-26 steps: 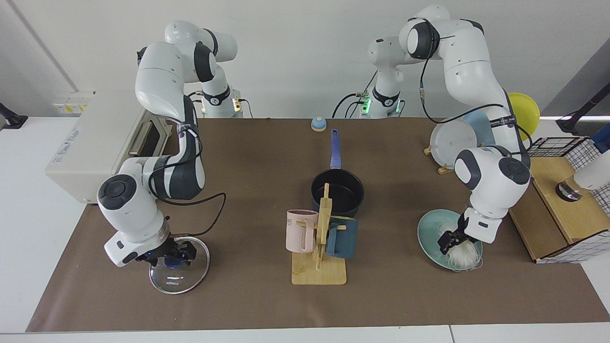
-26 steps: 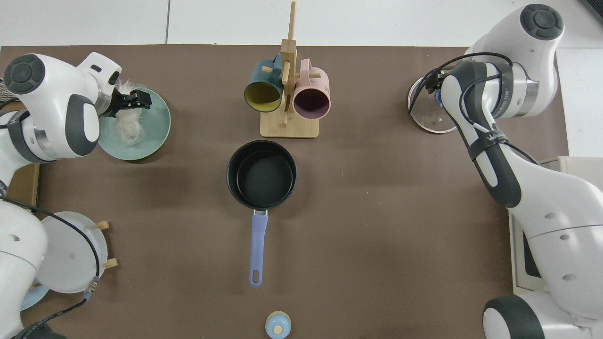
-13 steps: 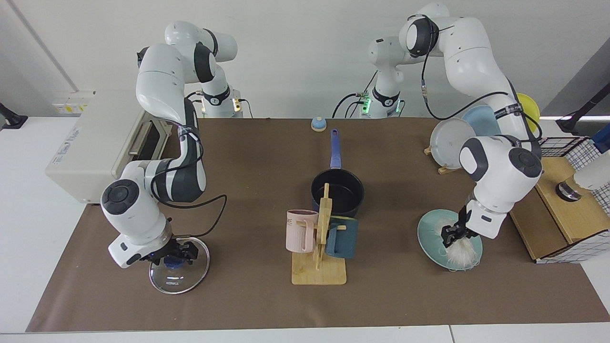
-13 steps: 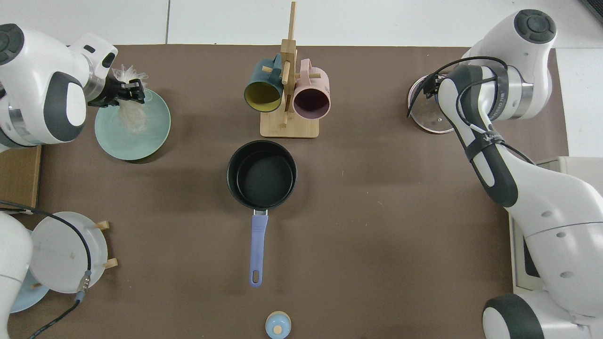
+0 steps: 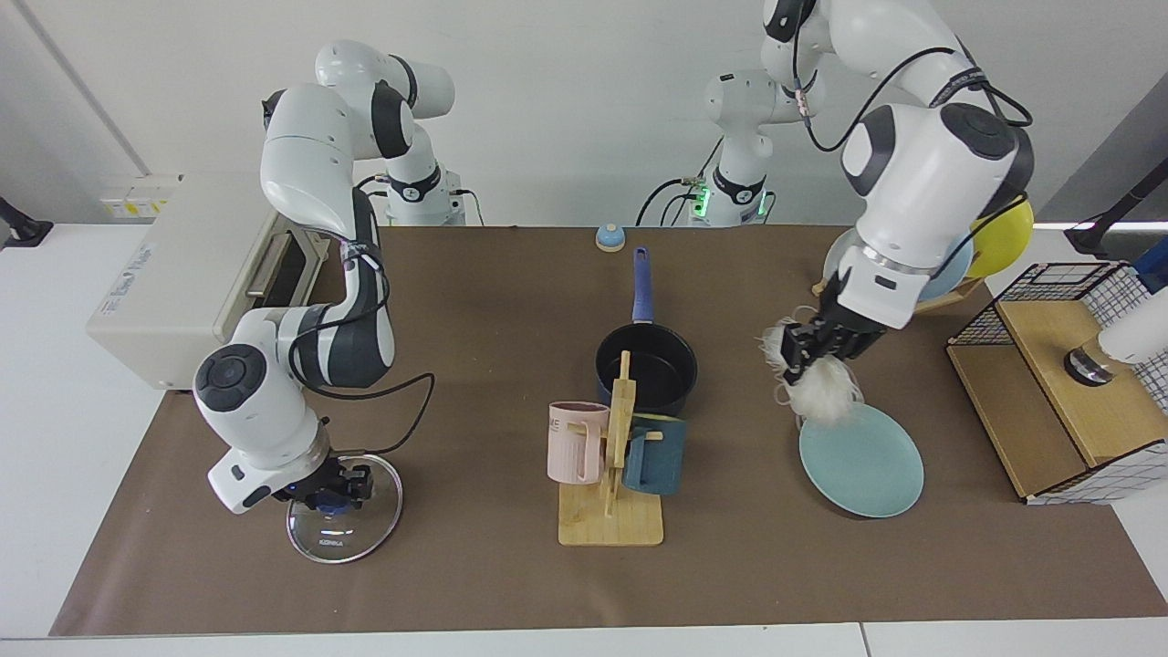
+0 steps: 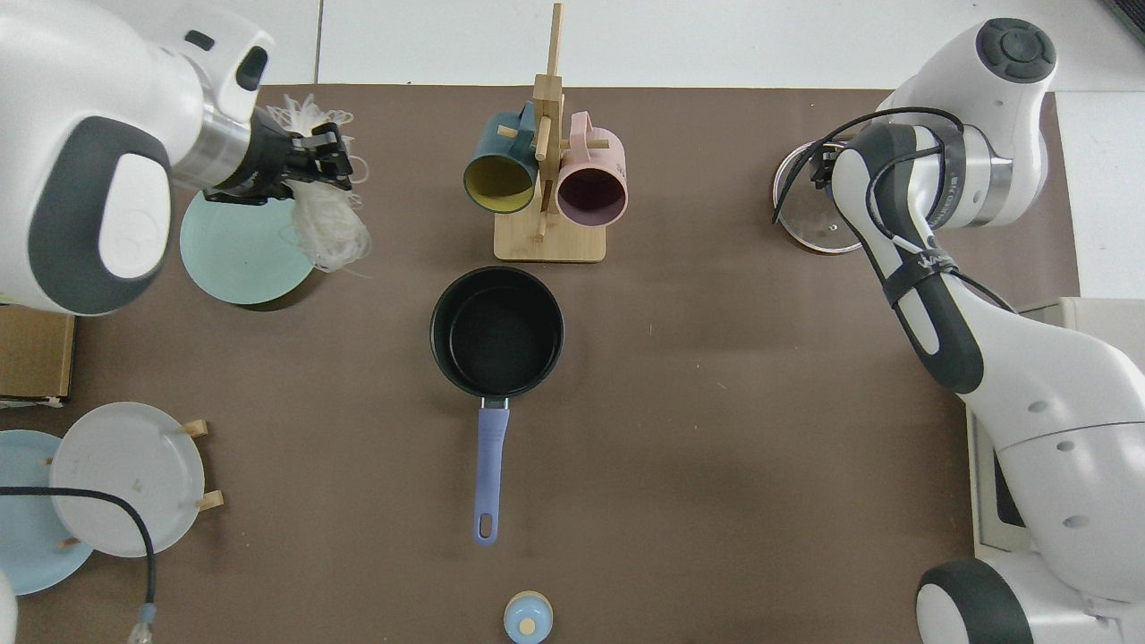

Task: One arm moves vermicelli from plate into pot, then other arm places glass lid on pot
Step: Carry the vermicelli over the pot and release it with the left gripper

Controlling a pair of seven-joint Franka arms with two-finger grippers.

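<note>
Brown matting covers my table point(image 5: 474, 584), with a white wall behind and a pale appliance point(image 5: 173, 283) off one side. My left arm point(image 5: 922, 173) is raised high between the plate rack and the middle of the table. My right arm point(image 5: 310, 274) waits low at the near corner on its side.

Next in size, the pot point(image 5: 646, 367) sits empty mid-table, its blue handle pointing toward my bases. A wooden mug stand point(image 5: 613, 456) with a pink mug and a dark teal mug is just beside its rim. The teal plate point(image 5: 862, 461) lies bare on the matting.

The glass lid point(image 5: 342, 520) rests flat, and my right tool point(image 5: 330, 485) is down over its blue knob; I cannot tell whether it grips.

My left tool point(image 5: 818, 347) is clamped on the vermicelli point(image 5: 821, 392), which hangs in the air above the plate's far edge, well apart from the pot. In the top view the bundle point(image 6: 329, 228) droops loose below the fingers, with stray loops fanning out behind them.

Risks, as I judge them:
- Trailing strands could snag the mug stand's upright post if I carry too low or too near it.
- A thin pinch on slippery noodles may shed some onto the matting.
- Releasing off-centre would drape strands over the pot's rim, and the lid would then sit crooked.
</note>
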